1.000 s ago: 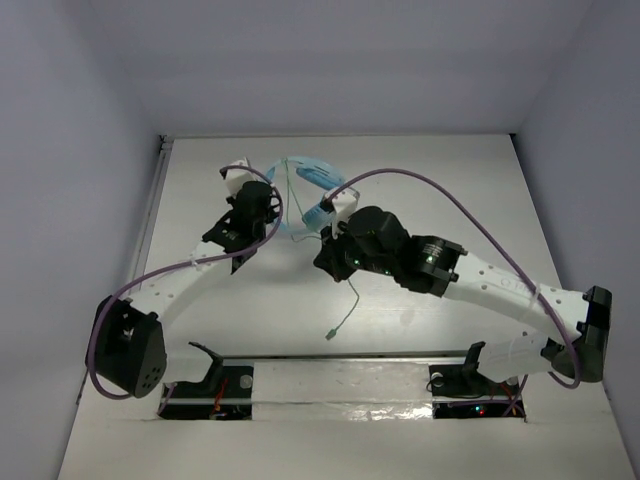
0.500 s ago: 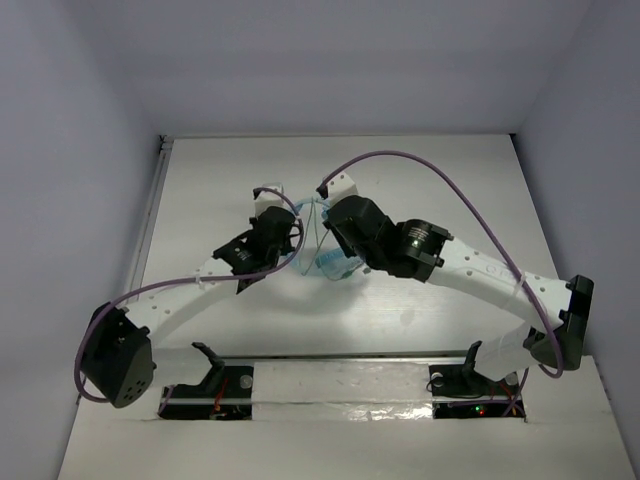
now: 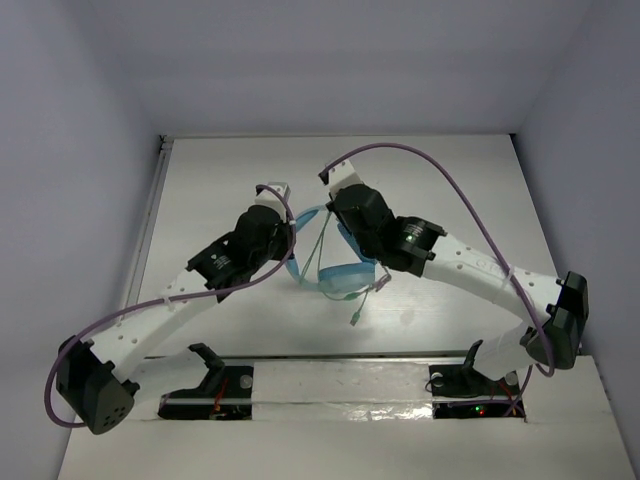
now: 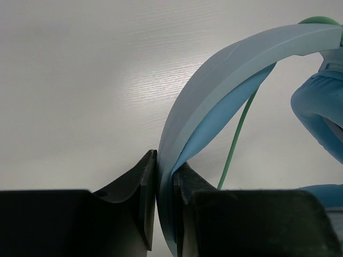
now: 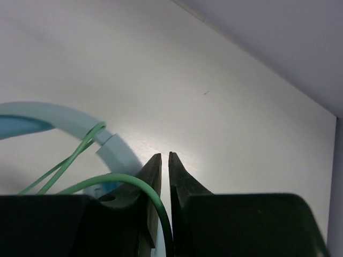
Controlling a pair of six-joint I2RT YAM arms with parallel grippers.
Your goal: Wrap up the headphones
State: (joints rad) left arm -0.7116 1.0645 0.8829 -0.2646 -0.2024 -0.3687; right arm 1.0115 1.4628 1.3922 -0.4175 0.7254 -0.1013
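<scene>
Both arms meet over the middle of the counter [image 3: 450,190], with the light blue headphones [image 3: 340,272] slung between them. I can't tell whether the lower earcup touches the surface.

The left tool [image 4: 165,160] is clenched on the headband [image 4: 214,91], biting the thin edge of that padded arc. One earcup [image 4: 321,115] hangs off to the side. The right tool [image 5: 165,160] is pinched almost closed. The pale-green cable [image 5: 126,178] curls across one finger and drops into the slit, so it looks to be grasping that cable.

Here's the worry. The left grip sits on a narrow, smooth band, and any sideways tug from the other arm could twist the headband out of it. The cable itself is thin and springy. Loops already stand loose by the headband's end, and if tension goes slack they may spring off instead of lying snug.

The free plug end [image 3: 355,321] dangles below the headphones. It could catch on an earcup or trail unwrapped. Pull too hard, though, and the cable strains where it enters the cup.
</scene>
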